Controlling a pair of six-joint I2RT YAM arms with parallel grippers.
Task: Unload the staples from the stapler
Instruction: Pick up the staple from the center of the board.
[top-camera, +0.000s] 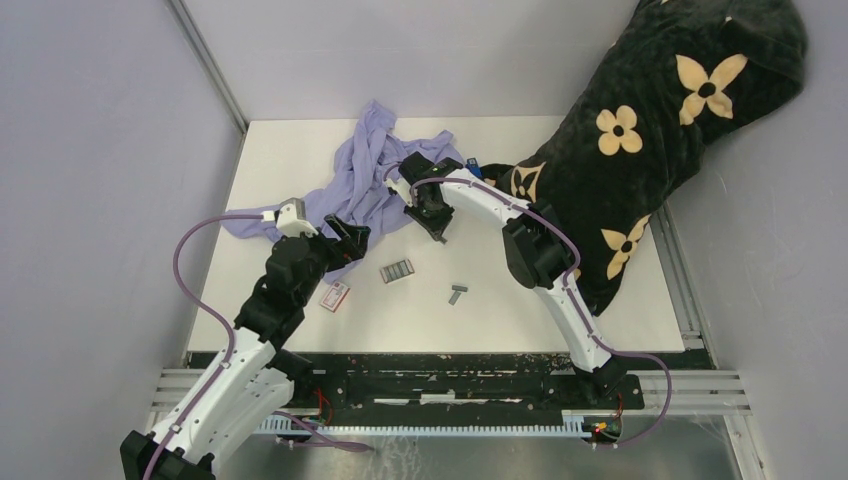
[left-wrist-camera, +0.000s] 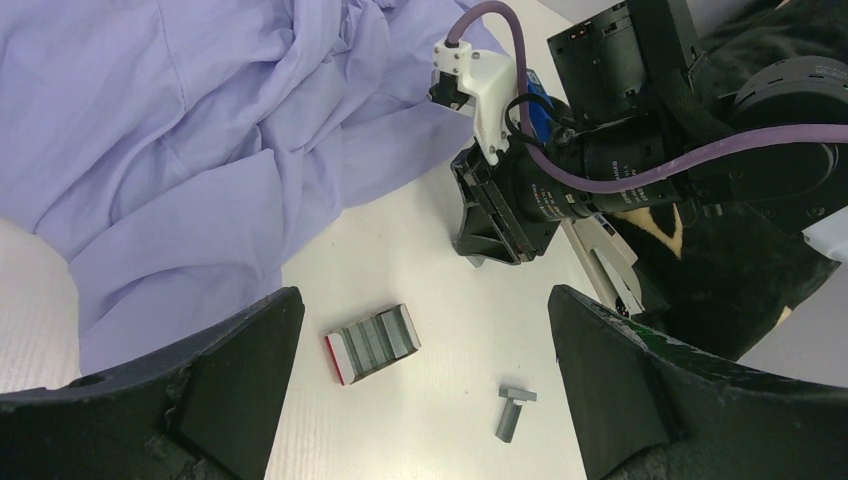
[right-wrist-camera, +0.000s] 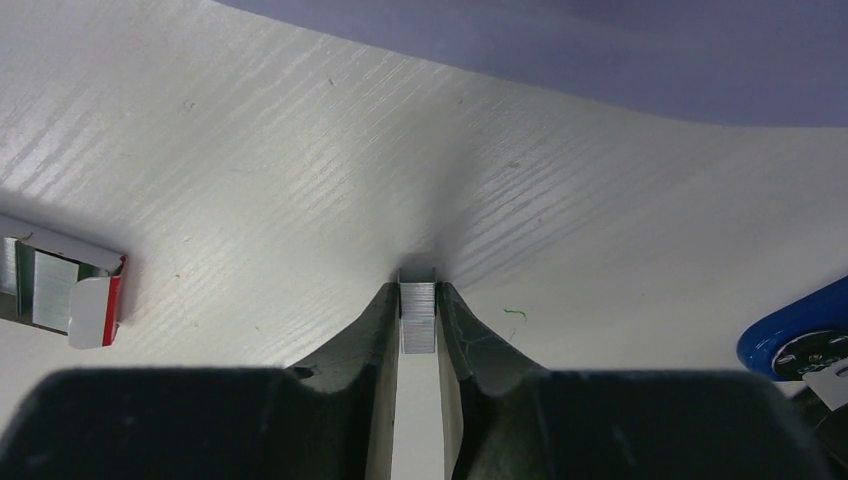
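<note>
Pinches staples (right-wrist-camera: 418, 328) between right claw (right-wrist-camera: 418, 295) fingers down at tabletop (right-wrist-camera: 250, 150); holds left claw (left-wrist-camera: 425, 300) spread wide, empty, above open staple box (left-wrist-camera: 372, 343) beside lilac cloth (left-wrist-camera: 180, 130).

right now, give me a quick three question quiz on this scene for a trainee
1. What colour is the cloth?
2. True or false: the left fingers are shut.
3. The right fingers pinch: A) the cloth B) a staple strip C) nothing

Key: 1 purple; 2 false, they stand wide open; 3 B
</note>
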